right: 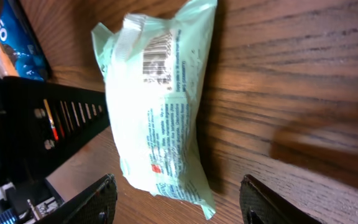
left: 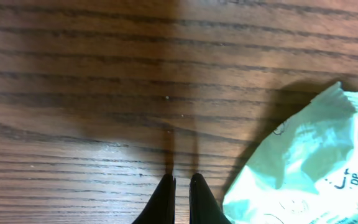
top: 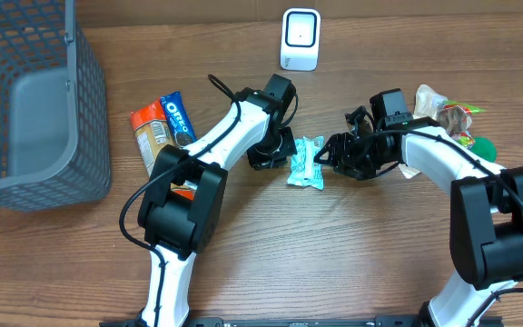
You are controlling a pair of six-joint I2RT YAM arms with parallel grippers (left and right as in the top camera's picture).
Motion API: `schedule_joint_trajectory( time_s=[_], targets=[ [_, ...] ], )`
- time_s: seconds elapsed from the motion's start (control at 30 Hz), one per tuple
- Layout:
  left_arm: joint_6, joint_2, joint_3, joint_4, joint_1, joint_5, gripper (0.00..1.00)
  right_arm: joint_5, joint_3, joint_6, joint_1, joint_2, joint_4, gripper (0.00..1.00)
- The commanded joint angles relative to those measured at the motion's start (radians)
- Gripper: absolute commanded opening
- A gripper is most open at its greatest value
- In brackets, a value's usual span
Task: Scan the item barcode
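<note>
The right gripper (right: 180,202) is open and holds nothing. Its two fingers stand wide apart, one on each side of the near end of the green packet (right: 160,112). The packet lies flat in the middle of the desk (top: 271,245), with its barcode (right: 157,53) facing up. The left gripper (left: 182,199) is squeezed shut on nothing. Its tips are over bare wood just beside the packet, on the other side from the right gripper.

A grey basket (top: 89,136) sits at the left edge of the desk, cut off by the picture. Its smooth grey floor shows inside. An Oreo pack (top: 176,118) and an orange pack (top: 149,132) lie side by side between the basket and the left arm. The arm hides part of something orange near them. A white scanner (top: 300,38) stands at the far edge. Some snack bags (top: 452,116) lie in a heap near the right edge, and I cannot tell what they are.
</note>
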Motion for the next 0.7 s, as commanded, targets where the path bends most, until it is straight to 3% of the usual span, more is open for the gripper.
schedule_joint_trajectory(
  time_s=[0.0,0.37,0.67],
  targets=[
    [0.029,0.016,0.008,-0.003,0.008,-0.038,0.04,0.005,-0.022,0.000,0.006,-0.030,0.000,0.63],
    [0.030,0.016,0.008,-0.033,0.076,-0.086,0.04,0.111,-0.023,0.012,0.076,-0.030,0.044,0.59],
    [0.030,0.017,0.008,-0.043,0.082,-0.110,0.04,0.259,-0.087,0.130,0.165,-0.030,0.129,0.49]
  ],
)
